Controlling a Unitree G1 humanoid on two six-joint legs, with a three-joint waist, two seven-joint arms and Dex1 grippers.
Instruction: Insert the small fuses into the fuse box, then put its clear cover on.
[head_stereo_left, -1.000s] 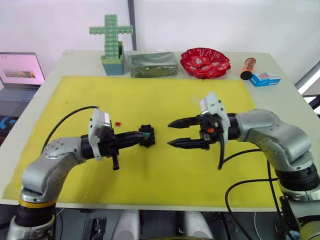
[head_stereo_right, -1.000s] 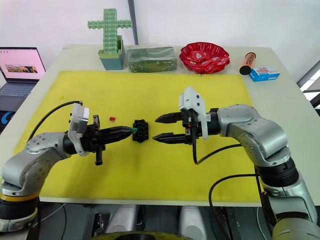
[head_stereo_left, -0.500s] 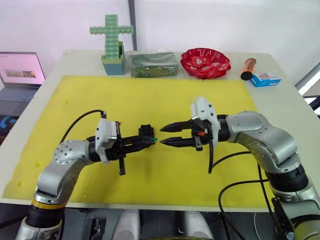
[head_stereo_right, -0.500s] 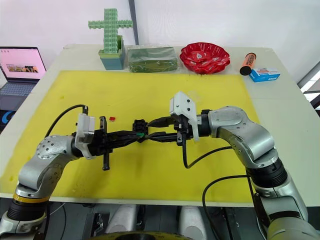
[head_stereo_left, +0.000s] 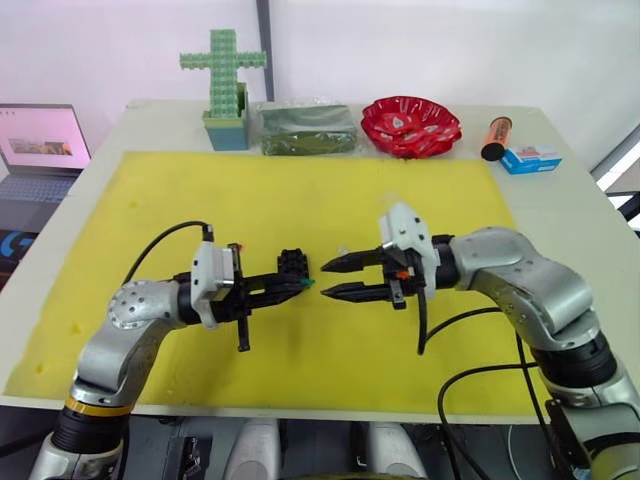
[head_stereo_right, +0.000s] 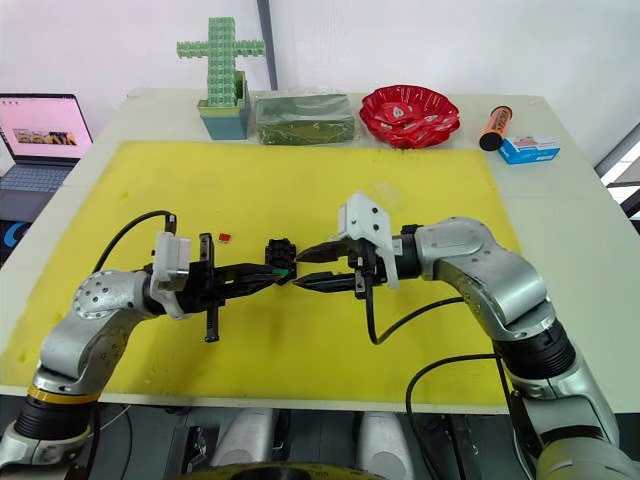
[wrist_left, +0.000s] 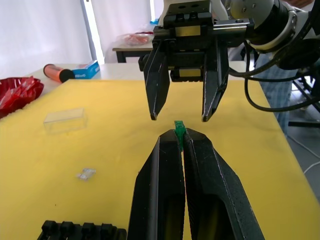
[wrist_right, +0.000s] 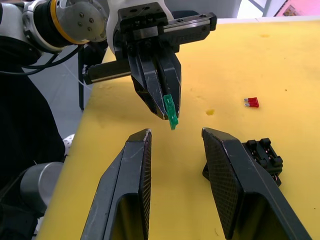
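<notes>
the left gripper (wrist_left: 179, 142), pinching the green fuse (wrist_right: 170, 111), is meeting the spread right gripper (head_stereo_left: 327, 278), which has closed in for a handover.

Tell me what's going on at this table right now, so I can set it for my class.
The left gripper is shut on a green fuse and holds it out towards the open right gripper, which faces it tip to tip, as if for a handover. The black fuse box sits on the yellow mat beside them. A red fuse and the clear cover lie loose on the mat.
</notes>
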